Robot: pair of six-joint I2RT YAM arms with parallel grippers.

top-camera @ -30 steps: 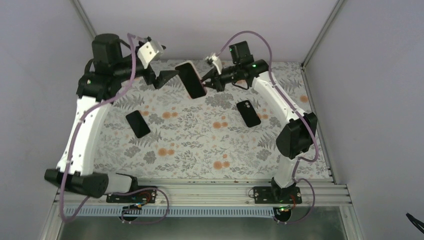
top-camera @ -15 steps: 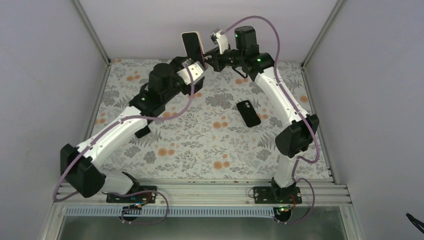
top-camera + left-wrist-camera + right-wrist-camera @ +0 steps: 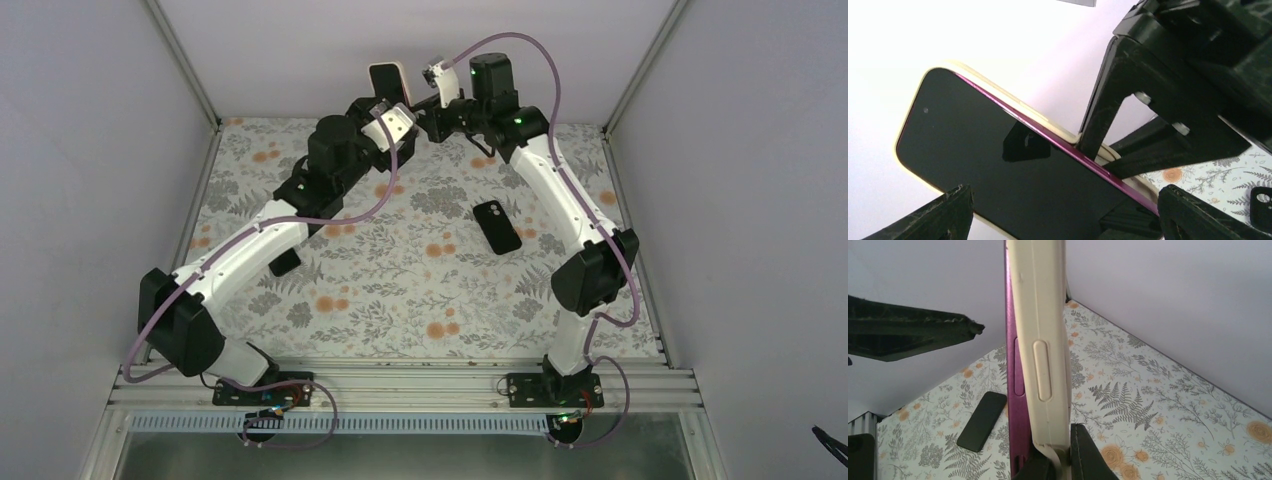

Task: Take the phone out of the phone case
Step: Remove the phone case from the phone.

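Right jaws pinch the phone case (image 3: 1045, 340) (lower end hidden); left jaws spread near it.

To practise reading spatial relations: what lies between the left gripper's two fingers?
The phone, in its cream case and clamped by the right gripper, lies between the spread fingers of the left gripper; the left wrist view shows it.

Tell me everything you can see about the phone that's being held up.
The phone has a glossy black screen and a magenta frame. It sits in a cream, rubbery-looking case with a moulded side button; the magenta edge shows alongside the case on one long side. It is held roughly upright in the air, the right gripper clamped on one long side. The left gripper straddles it, jaws open.
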